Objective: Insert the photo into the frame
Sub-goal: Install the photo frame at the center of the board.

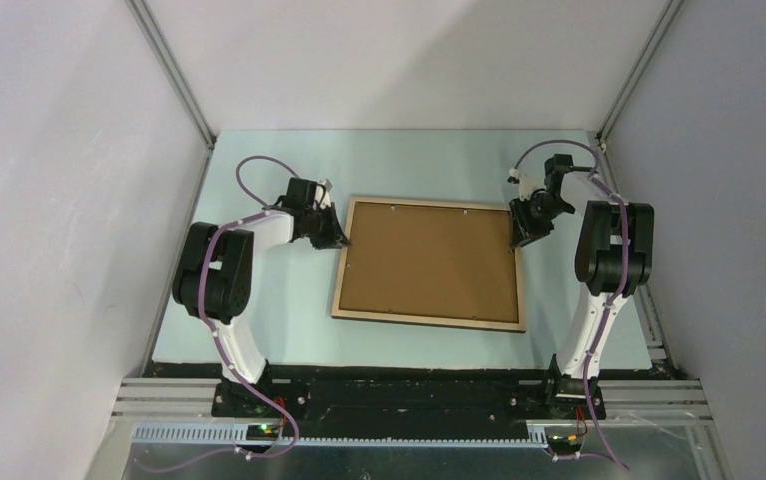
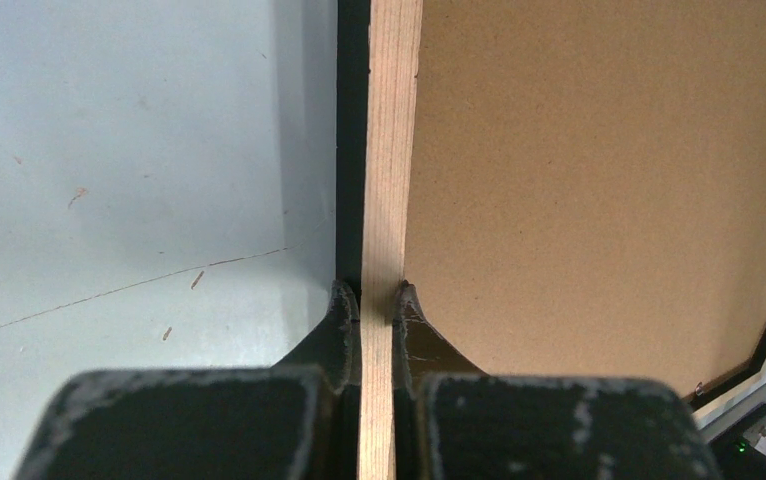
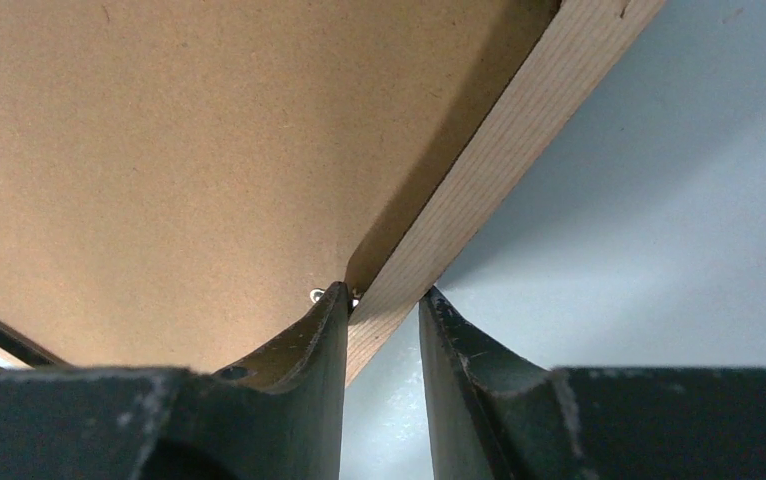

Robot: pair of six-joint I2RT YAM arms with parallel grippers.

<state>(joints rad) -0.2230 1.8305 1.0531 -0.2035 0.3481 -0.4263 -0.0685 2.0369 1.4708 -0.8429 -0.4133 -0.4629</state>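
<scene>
On pale blue-green table [image 1: 409,346], seemingly scuffed, frame [image 1: 429,321] back-up, white walls [image 1: 59,150]

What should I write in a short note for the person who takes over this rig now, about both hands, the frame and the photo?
Left hand: shut on the left rail of the frame.
Right hand: open, jaws astride the right rail, with a gap on one side.
Frame: back side up on the table, with the brown backing panel in it.
Photo: not in view; it may lie under the panel.
Left to do: check that the photo is inside, then release.
</scene>
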